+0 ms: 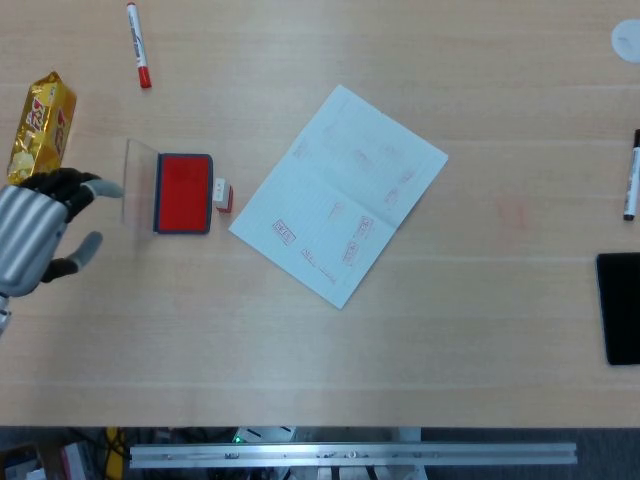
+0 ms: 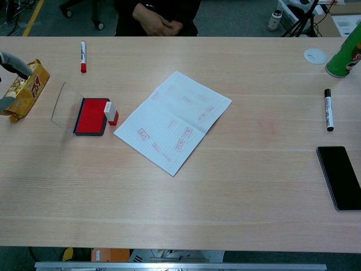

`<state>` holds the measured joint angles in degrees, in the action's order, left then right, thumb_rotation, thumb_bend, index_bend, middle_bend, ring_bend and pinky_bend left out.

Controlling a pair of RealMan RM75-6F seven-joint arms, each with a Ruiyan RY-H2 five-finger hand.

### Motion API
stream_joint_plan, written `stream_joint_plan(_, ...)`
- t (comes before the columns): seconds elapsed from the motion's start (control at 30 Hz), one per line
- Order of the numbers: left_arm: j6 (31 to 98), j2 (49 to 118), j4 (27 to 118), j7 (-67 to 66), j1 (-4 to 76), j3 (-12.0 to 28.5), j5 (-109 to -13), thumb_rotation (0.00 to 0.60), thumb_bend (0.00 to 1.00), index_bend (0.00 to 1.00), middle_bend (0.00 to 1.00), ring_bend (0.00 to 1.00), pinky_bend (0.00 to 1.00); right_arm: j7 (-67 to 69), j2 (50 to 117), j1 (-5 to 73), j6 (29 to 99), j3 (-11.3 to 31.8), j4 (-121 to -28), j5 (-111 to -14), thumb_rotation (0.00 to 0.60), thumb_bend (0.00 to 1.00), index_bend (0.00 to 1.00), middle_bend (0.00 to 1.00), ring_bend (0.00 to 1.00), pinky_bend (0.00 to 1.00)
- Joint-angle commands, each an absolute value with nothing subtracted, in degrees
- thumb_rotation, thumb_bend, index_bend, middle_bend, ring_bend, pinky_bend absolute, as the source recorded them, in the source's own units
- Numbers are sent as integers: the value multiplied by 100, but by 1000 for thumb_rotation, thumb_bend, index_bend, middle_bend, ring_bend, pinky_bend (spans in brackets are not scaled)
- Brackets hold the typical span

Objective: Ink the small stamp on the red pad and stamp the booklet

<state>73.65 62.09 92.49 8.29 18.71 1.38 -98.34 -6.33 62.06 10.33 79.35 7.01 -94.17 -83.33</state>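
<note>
The small stamp (image 1: 222, 194) stands upright against the right edge of the red pad (image 1: 183, 192), toward the left edge of the tabletop (image 1: 330, 350), handy for inking, its long axis pointing straight up from the table. The booklet (image 1: 338, 194) lies open beside it, turned diagonally. The left robot hand (image 1: 35, 238) hovers near the left edge, fingers spread and empty; the right is out of sight.

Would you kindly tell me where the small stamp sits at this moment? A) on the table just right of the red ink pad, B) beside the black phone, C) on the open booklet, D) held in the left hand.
A: the small stamp rests on the table against the right edge of the red ink pad, short of the booklet, while the left hand is empty.
</note>
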Motion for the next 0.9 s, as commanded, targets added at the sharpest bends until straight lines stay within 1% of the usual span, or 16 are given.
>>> stream_joint_plan(0.03,7022,6354,9153,939,2201,127,-9988,600,333,316,366,356,427,-637,6202,1041,7914,683,-9425,-8335,600,188,368,415,325,426)
stream_joint_plan(0.17,6674,6559,9063,778,2534,182,-10002,600,333,315,381,384,469,-664,6180,1051,7884,663,-9452,-8312,600,189,368,415,325,427)
stream_joint_plan(0.33,6263,6819,8921,629,2899,281,-9874,600,333,304,442,463,606,-671,6160,1060,7883,657,-9475,-8306,600,189,368,415,325,427)
stream_joint_plan(0.53,5723,7143,8607,485,3314,377,-9601,600,333,263,581,610,819,-668,6123,1057,7865,628,-9504,-8290,600,189,368,415,325,427)
stream_joint_plan(0.6,5573,7235,8508,439,3445,381,-9558,600,333,251,674,699,916,-670,6108,1052,7862,619,-9513,-8279,600,189,368,415,325,427)
stream_joint_plan(0.63,5504,7274,8469,424,3503,384,-9536,600,333,249,710,732,946,-674,6103,1051,7860,615,-9516,-8276,600,189,368,415,326,427)
stream_joint_plan(0.67,5406,7329,8409,397,3580,386,-9502,600,333,245,766,785,985,-677,6101,1053,7854,611,-9519,-8272,600,189,368,415,327,429)
stream_joint_plan(0.7,5330,7366,8367,364,3636,387,-9473,600,333,242,803,821,1000,-676,6098,1054,7848,607,-9527,-8271,600,189,368,415,328,431)
stream_joint_plan(0.77,5163,7445,8283,257,3763,388,-9414,600,333,238,846,863,1000,-676,6092,1059,7833,593,-9541,-8276,600,189,368,415,329,433)
stream_joint_plan(0.9,4945,7612,8115,98,3968,360,-9376,600,333,236,880,894,1000,-690,6090,1060,7819,574,-9561,-8271,600,189,368,415,335,433)
